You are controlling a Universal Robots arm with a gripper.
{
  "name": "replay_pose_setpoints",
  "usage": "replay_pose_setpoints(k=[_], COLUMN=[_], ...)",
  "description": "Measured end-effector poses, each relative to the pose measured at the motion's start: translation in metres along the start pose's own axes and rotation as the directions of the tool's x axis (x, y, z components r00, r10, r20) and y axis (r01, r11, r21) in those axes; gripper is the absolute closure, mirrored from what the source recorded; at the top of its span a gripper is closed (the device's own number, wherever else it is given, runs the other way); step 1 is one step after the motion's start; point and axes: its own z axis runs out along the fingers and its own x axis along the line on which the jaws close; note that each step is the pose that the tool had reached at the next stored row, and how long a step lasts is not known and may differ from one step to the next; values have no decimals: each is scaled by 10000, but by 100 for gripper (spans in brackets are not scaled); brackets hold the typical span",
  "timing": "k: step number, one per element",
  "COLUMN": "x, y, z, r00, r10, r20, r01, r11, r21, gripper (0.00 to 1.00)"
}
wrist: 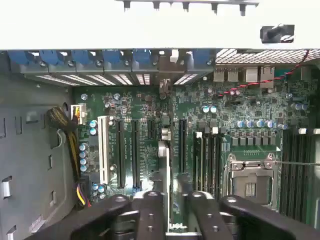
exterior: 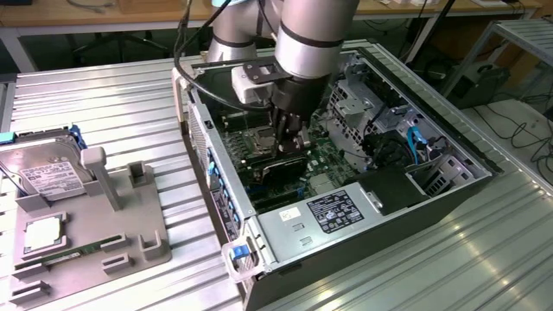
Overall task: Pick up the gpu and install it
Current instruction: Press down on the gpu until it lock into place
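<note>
Pincer [exterior: 289, 139] low inside open computer case [exterior: 449, 152], pinching upright gpu [wrist: 163, 150] edge-on over motherboard [wrist: 225, 125] expansion slots [wrist: 127, 152]; slight misalignment likely to jam card against slot or bend its bracket.

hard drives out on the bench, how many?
1: the hard drive sits in the gray holder at the exterior view's left, beside the PC case. Bays inside the case may hide others.
</note>
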Motion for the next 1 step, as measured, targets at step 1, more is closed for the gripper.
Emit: replay_pose_setpoints(k=[1], x=[0], y=[0], z=[-1], r00=[10000], r10=[0], r20=[-2], r01=[0], r11=[10000], r21=[-1], gripper=[89])
